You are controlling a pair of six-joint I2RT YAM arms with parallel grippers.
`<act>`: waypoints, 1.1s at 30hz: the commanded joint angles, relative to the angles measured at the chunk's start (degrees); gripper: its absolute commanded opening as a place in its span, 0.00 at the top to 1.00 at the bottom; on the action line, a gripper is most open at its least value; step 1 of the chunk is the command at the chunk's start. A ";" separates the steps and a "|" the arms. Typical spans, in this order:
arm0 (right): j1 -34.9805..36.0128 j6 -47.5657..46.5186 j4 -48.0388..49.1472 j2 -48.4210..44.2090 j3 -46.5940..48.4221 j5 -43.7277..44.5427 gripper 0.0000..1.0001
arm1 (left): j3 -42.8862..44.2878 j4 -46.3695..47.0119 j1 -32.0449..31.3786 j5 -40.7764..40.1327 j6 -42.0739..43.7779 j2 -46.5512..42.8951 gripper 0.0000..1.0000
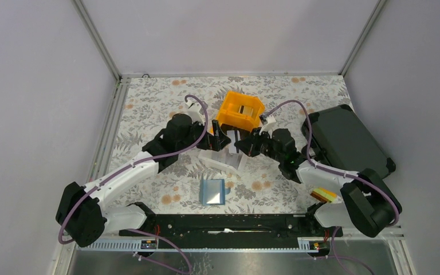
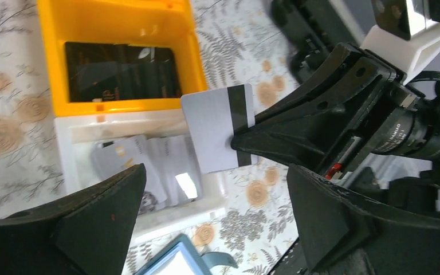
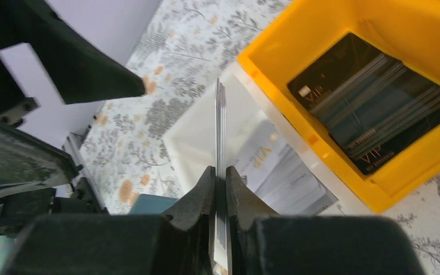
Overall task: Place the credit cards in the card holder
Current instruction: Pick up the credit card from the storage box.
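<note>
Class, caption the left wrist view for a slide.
Right gripper pinches a pale striped card above the white bin, orange bin beside it.

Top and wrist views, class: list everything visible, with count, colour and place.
Orange bin: one, orange, far middle of table.
Dark cards: a stack, black, inside orange bin.
White bin: one, white, near side of orange bin.
Pale cards: several, grey-white, inside white bin.
Striped card: one, white with dark stripe, in right jaws.
Wallet: one, blue, near middle.
Case: one, black, right edge.
Left arm: one, jaws open.
Right arm: one, jaws shut on striped card.
</note>
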 commanded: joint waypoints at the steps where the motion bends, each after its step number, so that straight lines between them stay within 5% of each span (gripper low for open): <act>1: -1.14 -0.57 4.55 -4.44 0.15 -6.26 1.00 | -1.72 10.52 2.03 9.60 -3.54 -1.71 0.01; 18: -4.56 13.65 17.65 -3.96 0.21 -20.99 1.00 | -4.81 17.25 4.98 15.98 -5.44 -1.46 0.04; 33: -5.92 18.37 21.94 -1.14 0.69 -24.64 1.00 | -7.85 25.48 6.27 22.96 -8.67 -1.38 0.87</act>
